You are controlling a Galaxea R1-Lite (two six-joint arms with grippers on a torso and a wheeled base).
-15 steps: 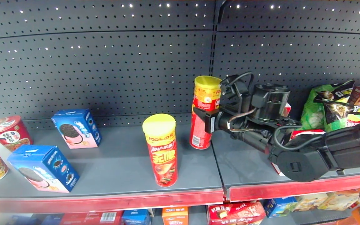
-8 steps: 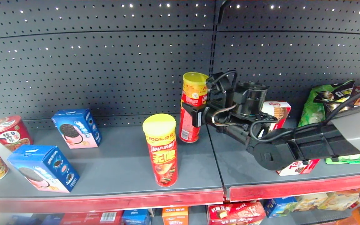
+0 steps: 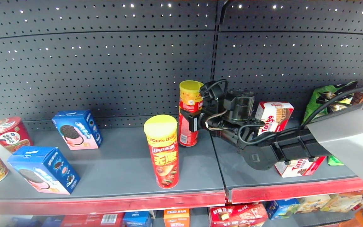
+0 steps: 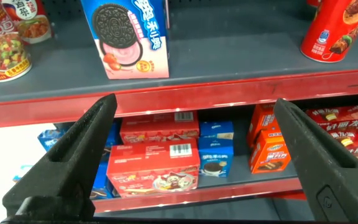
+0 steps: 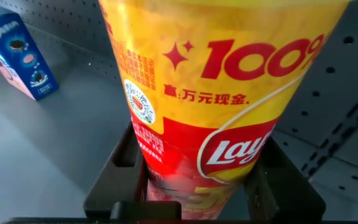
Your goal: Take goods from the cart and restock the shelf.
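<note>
- Red-and-yellow chip can (image 3: 188, 113) sits upright, clamped in the right gripper (image 3: 194, 122), near the shelf's (image 3: 121, 167) back edge — can't tell if its base is down.
- I'd lower it straight, release once seated, then back out clear of the second can (image 3: 164, 151) by the front edge.
- Idle left gripper (image 4: 197, 155): fingers apart, below the front edge.

Right hand (image 3: 189, 121) clamps chip can (image 3: 189, 97) upright near shelf (image 3: 121, 164) back; second can (image 3: 164, 151) in front, wafer box (image 3: 274, 115) to its right.
</note>
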